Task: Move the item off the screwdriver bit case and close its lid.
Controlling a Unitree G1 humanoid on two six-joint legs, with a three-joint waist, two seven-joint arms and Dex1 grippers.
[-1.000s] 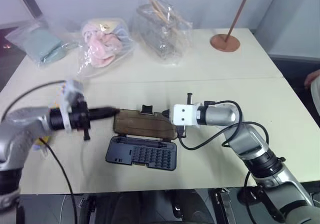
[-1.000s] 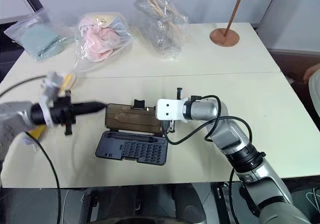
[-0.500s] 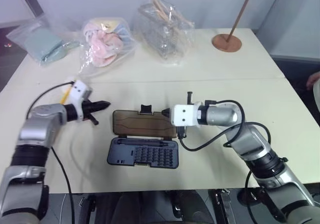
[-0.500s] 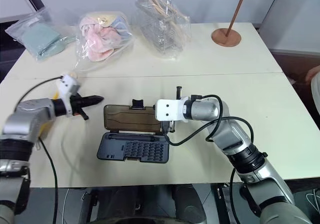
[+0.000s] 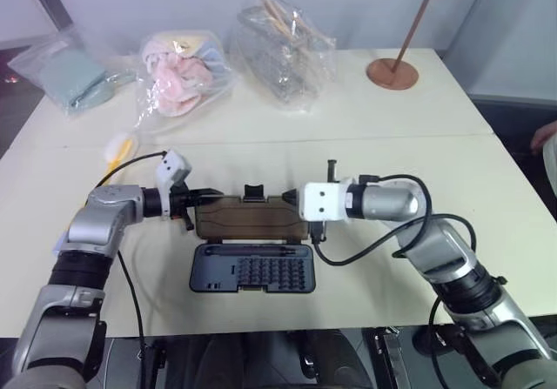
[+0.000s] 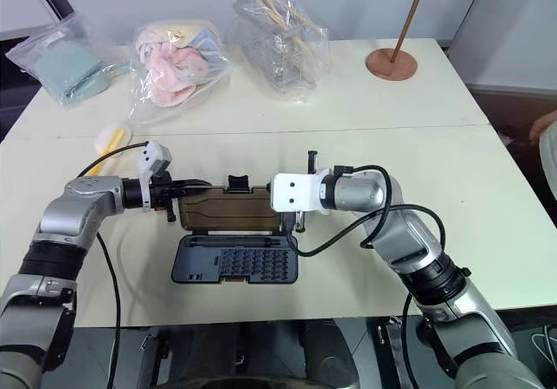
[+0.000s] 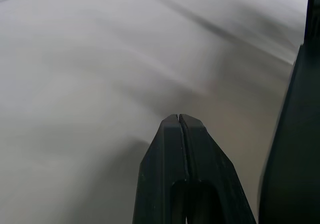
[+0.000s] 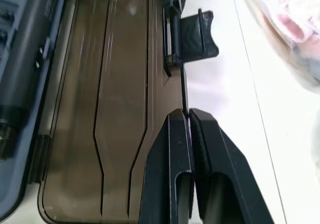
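The screwdriver bit case lies open near the table's front edge. Its dark tray [image 5: 207, 278] of small bits faces me, and the smoky-brown lid [image 5: 248, 219] is folded back behind it, its black latch tab [image 8: 197, 33] on the far edge. The item [image 6: 111, 137], a yellow-handled brush with a white oval head, rests on the table to the left, clear of the case. My left gripper [image 5: 204, 197] is shut and points at the lid's left far corner. My right gripper [image 8: 187, 115] is shut, its tips raised over the lid's right end.
Along the back stand a teal cloth bag [image 5: 74, 76], a bag of pink items [image 5: 178, 76], a clear bag with wooden sticks [image 5: 283, 50] and a copper lamp base [image 5: 392, 73]. A person's hand [image 5: 544, 137] shows at the right edge.
My left arm has swung down and to the right, bringing its shut gripper up to the lid's left end. The right gripper has stayed put, and the case has turned slightly counterclockwise.
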